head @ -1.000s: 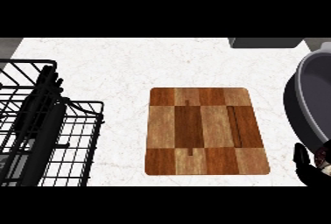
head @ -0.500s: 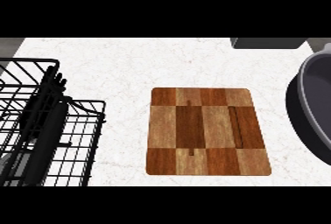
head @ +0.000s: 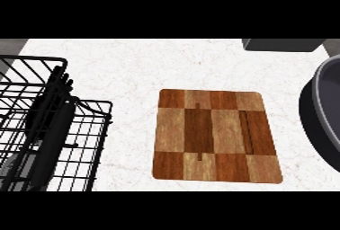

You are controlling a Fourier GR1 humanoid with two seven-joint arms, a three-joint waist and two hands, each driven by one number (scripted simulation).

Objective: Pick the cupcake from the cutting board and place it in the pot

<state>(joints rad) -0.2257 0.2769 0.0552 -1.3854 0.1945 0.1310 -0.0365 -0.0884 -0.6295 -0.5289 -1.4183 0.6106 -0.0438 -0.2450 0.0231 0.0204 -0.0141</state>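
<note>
Head view, table: the white marbled table [head: 153, 63] fills the view and carries everything seen.
Head view, cutting board: the chequered wooden cutting board [head: 216, 134] lies flat a little right of the table's middle, its long side running from the far edge toward the near one. Its top is bare.
Head view, cupcake: no cupcake shows anywhere, neither on the board nor on the table beside it. Where it sits cannot be told; it may lie outside the view.
Head view, pot: the dark grey pot [head: 322, 121] stands at the table's right edge, cut off by the view, only its curved rim and wall showing. It is just beside the board, apart from it, a short carry for a drop-off. Part of its inside can be seen.
Head view, wire rack: a black wire rack [head: 73, 134] occupies the table's left edge, with the black left hand behind its wires, well apart from the board.
Head view, grey box: a grey box [head: 282, 44] sits at the far right corner.
Head view, hands: the black left hand shows behind the rack's wires; the right hand does not show, so the state of its fingers cannot be told.
</note>
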